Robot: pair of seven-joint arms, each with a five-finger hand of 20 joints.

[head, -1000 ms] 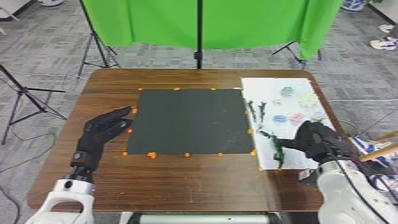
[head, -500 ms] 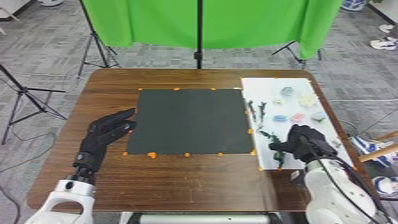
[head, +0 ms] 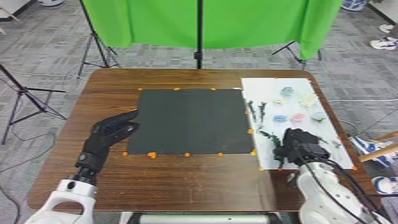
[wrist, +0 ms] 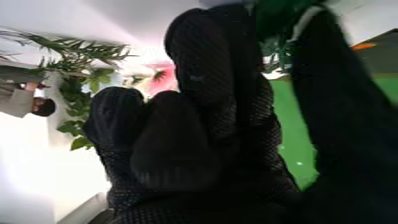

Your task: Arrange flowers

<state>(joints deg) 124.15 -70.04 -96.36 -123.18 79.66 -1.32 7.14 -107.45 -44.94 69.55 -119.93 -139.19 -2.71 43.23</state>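
In the head view my right hand (head: 304, 144) is low over the near part of the white board (head: 266, 86), beside and partly over a dark green stem (head: 271, 137). Blue (head: 281, 118), pink (head: 298, 117) and pale yellow (head: 307, 101) flowers lie farther up the board, near thin dark stems (head: 261, 111). My left hand (head: 114, 127) hovers with relaxed fingers at the dark mat's left edge. In the right wrist view my right hand (wrist: 222, 95) is nearly closed, with green foliage (wrist: 274, 22) visible between thumb and fingers; contact is unclear. Leafy sprigs (wrist: 75, 97) show beyond.
A dark mat (head: 189, 122) with orange marks along its edges lies mid-table on the brown wooden table (head: 204, 182), left of the board. A green curtain (head: 249, 25) hangs behind the table, with black stands near it. A wooden stool (head: 384, 150) stands off the right edge.
My right hand and forearm have moved down, closer over the green stem. The left hand has barely moved.
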